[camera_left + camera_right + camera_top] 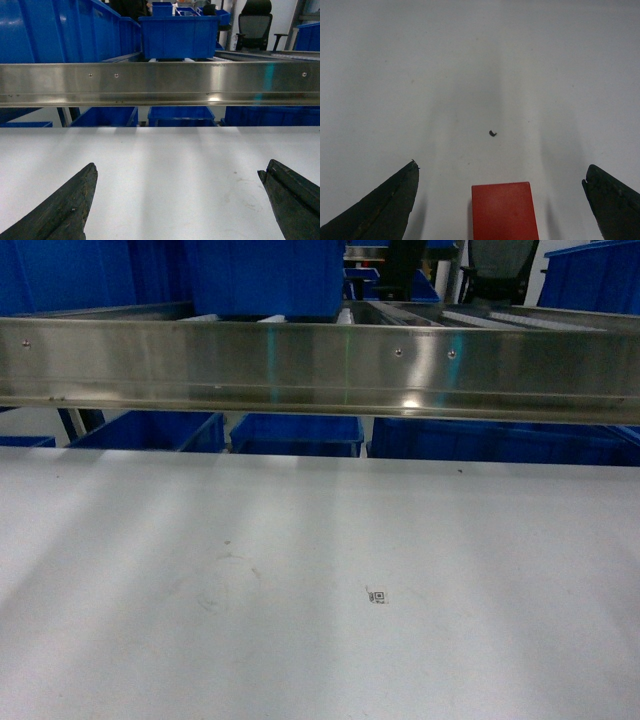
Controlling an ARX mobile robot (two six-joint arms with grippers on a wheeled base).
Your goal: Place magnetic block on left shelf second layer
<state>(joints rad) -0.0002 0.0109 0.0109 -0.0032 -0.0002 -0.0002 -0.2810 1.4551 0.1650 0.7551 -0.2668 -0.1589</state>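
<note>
White worktop point(300, 580) fills the head view under a steel beam point(320, 365). Left pincer point(177, 200) gapes wide, holding nothing. Right pincer point(500, 200), also wide, straddles the bright red, smooth-faced magnetic block point(504, 210) on the worktop, untouched.

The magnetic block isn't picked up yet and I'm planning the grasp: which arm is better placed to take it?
Right. The magnetic block lies on the white table between the open right gripper's fingers. The left gripper, also open, has only bare tabletop between its fingers, facing the steel beam.
</note>
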